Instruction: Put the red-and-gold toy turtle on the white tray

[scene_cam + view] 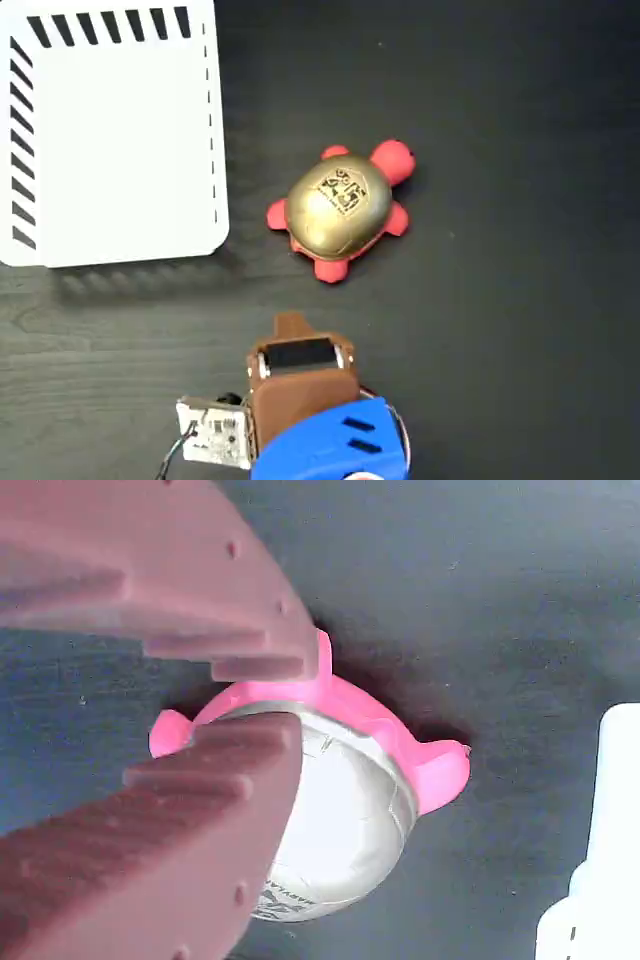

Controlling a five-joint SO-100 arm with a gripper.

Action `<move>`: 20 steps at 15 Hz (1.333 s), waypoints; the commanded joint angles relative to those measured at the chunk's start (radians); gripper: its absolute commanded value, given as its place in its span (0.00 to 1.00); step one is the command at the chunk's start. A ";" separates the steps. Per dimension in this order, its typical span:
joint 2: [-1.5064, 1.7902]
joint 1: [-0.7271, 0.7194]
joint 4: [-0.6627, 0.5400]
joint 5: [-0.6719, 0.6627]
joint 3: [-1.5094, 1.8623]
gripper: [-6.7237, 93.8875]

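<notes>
Fixed view from above: I see the red-and-gold toy turtle (pixel 340 212) on the dark table (pixel 500 350), beside but clear of the white tray (pixel 110 140) to its left. My gripper (pixel 250 705) hovers near it, fingers parted, grasping nothing.

Red-and-gold toy turtle (pixel 340 210): shell glossy metallic gold, limbs matt red, smooth. White tray (pixel 110 140), at ten o'clock from turtle: smooth matt, plastic-looking. Bench (pixel 500 300): dark wood grain, low sheen. Pincer (pixel 255 705): matt brown plastic fingers (pixel 200 810), ridged, layered print texture.
</notes>
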 commanded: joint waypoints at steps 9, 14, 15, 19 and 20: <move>-0.002 -0.009 0.006 0.009 -0.009 0.07; -0.002 -0.012 0.006 0.008 -0.009 0.08; -0.002 -0.011 0.005 0.009 -0.009 0.09; -0.261 0.005 -0.133 -0.091 -0.144 0.07; -0.357 0.015 -0.107 -0.146 -0.242 0.07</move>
